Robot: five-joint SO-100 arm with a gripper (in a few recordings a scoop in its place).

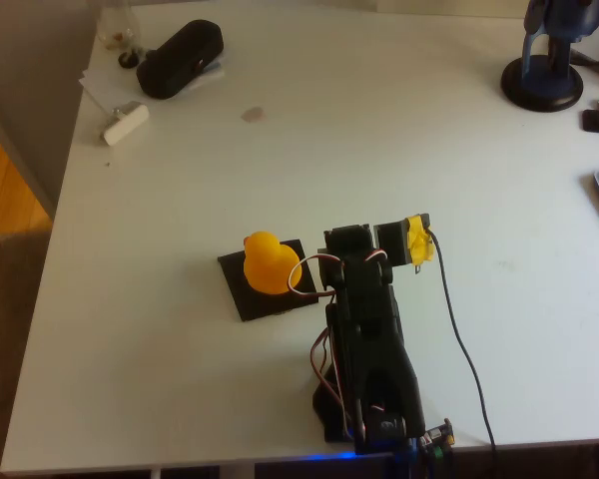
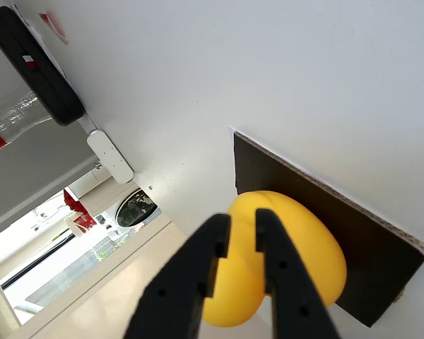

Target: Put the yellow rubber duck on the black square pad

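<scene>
Setting: home desk or hobby workspace, not a lab. Evidence: plain white rectangular tabletop [image 1: 280, 150], faint brownish stain [image 1: 253, 115] on it; warm orange wood floor [image 1: 5, 190] beyond the left edge in overhead view; blue round-based desk stand [image 1: 545, 70] at far right corner, poss. a microphone; black oblong zip pouch [image 1: 180, 58] on loose white paper sheets [image 1: 105, 85]; small white rectangular plastic block [image 1: 125, 123]; clear bottle w/ red label [image 2: 7, 116] in wrist view. Misc. dark gadgets at right edge, unclear.
</scene>
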